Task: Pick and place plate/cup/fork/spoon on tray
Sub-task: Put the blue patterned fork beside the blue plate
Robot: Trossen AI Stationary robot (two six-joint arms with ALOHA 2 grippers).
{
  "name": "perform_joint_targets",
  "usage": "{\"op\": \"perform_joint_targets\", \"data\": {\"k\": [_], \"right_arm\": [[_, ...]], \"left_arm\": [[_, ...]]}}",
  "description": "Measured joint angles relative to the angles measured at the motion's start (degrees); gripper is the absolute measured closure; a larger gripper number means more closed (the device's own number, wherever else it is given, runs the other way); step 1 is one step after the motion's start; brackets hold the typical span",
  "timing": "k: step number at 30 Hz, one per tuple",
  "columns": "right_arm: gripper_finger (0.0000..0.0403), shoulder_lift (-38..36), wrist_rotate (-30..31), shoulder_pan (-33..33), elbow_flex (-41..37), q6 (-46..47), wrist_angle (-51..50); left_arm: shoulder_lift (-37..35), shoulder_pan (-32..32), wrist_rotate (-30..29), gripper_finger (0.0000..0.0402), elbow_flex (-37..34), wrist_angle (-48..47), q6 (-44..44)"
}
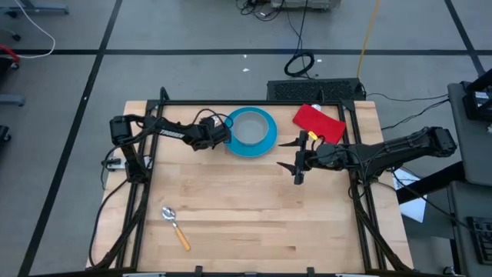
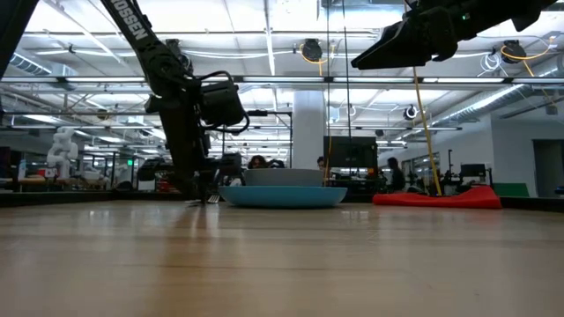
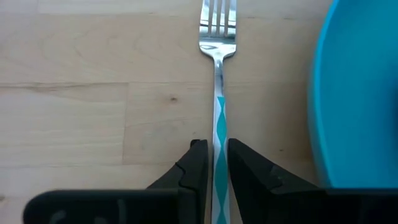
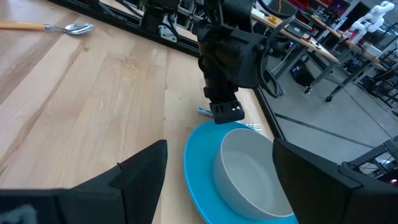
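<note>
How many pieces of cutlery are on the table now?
2. The fork lies beside the blue plate, its handle between the fingers of the left gripper. The spoon lies alone near the table's front left. None other shows.

Plate [image 1: 265, 142] bright blue. Cup [image 1: 247, 127] pale grey, opaque. Fork [image 3: 217, 81] silver, teal diamonds along its handle. Spoon [image 1: 175, 226] silver bowl, orange handle. Cloth [image 1: 317, 121] red. Table [image 1: 246, 215] pale wood grain.

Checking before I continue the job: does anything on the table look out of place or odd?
Nothing looks spilled or damaged. The cup sits in the plate, the left tool straddles the fork beside it, and the spoon lies alone near the front.
</note>
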Motion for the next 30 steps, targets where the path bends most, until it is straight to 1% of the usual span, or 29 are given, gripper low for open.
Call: {"op": "perform_joint_targets", "data": {"k": [3,6,14,17,22,26,30], "right_arm": [[0.0124,0.0,0.0,0.0,0.0,0.04,-0.01],[0.0124,0.0,0.0,0.0,-0.01,0.06,-0.01],[0.0124,0.0,0.0,0.01,-0.02,0.12,-0.01],[0.0124,0.0,0.0,0.0,-0.02,0.15,-0.01],[0.0124,0.0,0.0,0.0,-0.02,0.15,-0.03],[0.0124,0.0,0.0,0.0,-0.02,0.17,-0.06],[0.0124,0.0,-0.02,0.02,-0.04,0.17,-0.23]], "left_arm": [[0.04,0.02,-1.2,0.0331,-0.07,-0.03,-0.15],[-0.02,0.04,-1.88,0.0322,-0.11,0.5,-0.12],[-0.11,-0.25,-2.2,0.0268,-0.11,2.5,-0.12],[-0.19,-0.35,-2.21,0.0254,-0.11,2.55,-0.28],[-0.99,-0.35,-2.63,0.0253,-0.09,2.39,-0.34],[-3.63,-0.43,-3.74,0.0252,0.04,1.0,0.38],[-7.4,-0.85,-4.01,0.026,-0.03,-3.58,2.68]]}}
